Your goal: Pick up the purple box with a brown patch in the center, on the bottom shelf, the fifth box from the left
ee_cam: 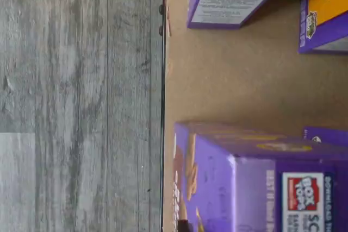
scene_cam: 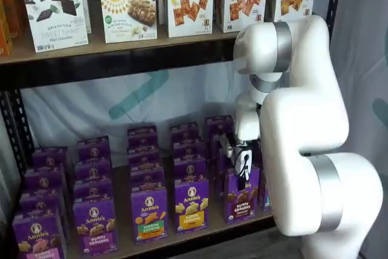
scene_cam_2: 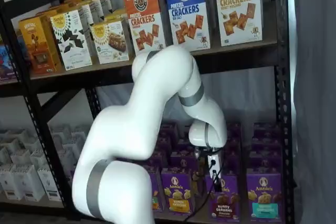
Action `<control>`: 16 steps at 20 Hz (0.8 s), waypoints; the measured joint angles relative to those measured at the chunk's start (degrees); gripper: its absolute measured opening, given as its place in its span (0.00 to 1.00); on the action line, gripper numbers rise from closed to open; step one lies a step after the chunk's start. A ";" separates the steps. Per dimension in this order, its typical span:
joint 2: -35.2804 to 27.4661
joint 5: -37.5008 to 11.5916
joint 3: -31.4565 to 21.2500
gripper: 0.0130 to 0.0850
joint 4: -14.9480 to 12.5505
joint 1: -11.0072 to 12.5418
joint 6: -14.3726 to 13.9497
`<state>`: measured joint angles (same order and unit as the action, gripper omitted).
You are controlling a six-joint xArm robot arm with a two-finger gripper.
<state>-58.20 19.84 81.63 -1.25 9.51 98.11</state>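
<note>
Purple box (scene_cam: 242, 194) is seen directly below the gripper (scene_cam: 242, 177), upright at the bottom shelf (scene_cam: 200, 235) front; finger state cannot be told.

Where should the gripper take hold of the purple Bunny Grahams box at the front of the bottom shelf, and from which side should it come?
Probably from the front and above: the purple box stands upright at the edge of the bottom shelf, with another carton close beside it. Its upper part is the freest, so gripping there seems best. The gripper hangs right before it; whether its fingers are open cannot be told.
</note>
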 joint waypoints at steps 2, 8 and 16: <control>0.16 0.20 -0.16 0.50 -0.83 0.02 -0.74; 0.87 0.69 -1.07 0.39 -1.65 0.08 -1.45; 1.62 -0.45 -2.51 0.28 -1.60 0.19 -1.29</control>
<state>-56.58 19.39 79.12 -2.85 9.71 96.82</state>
